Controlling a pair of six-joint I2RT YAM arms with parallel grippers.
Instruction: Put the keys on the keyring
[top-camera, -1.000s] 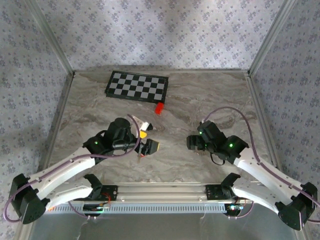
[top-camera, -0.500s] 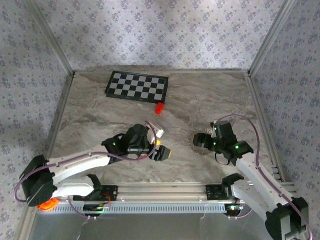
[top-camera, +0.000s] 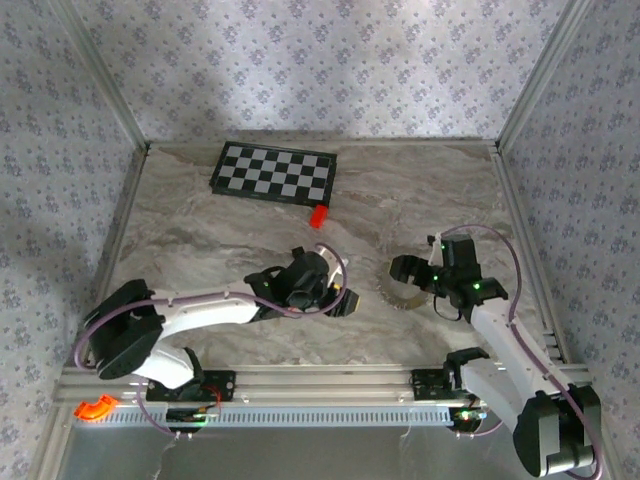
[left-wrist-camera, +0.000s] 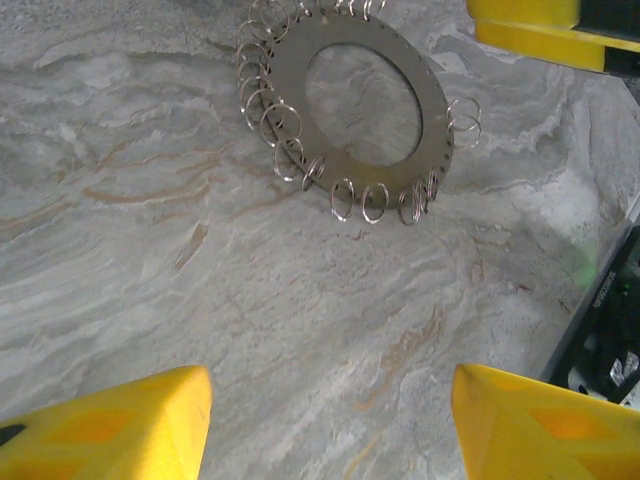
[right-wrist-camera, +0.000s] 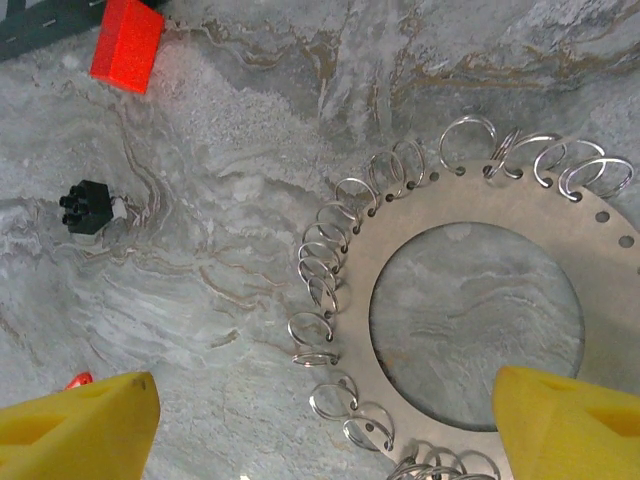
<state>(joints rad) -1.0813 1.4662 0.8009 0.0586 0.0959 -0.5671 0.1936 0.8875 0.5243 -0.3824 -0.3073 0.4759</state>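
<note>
Marble-look table: grey veined slab under the keyring and everything around it.
Left arm: white links, stretched low from the near left corner toward the keyring.
Right arm: white links, rising from the near right corner and bent in over the keyring.
Checkerboard: black and white, lying flat, well beyond the keyring and off to its left.
Left gripper: just left of the keyring and pointed at it. Yellow fingers spread wide, bare table between them, nothing held.
Right gripper: directly above the keyring, looking down on it. Yellow fingers wide apart, one over the plate's edge, the other out to the keyring's left. Clamped on nothing; contact with the metal impossible to tell.
Keyring: flat grey metal disc with a hollow centre, rim hung with many small wire split rings. Lying flat on the table between the two grippers.
Red block: bright rectangular piece, beyond the keyring and to its left, well apart from it, just beside the checkerboard's near corner.
Black cube: tiny, studded on top, left of the keyring and apart from it, closer to it than the red block.
Red sliver: peeping over the edge of the right gripper's finger, left of the keyring. Too little showing to tell whether it is the key.
</note>
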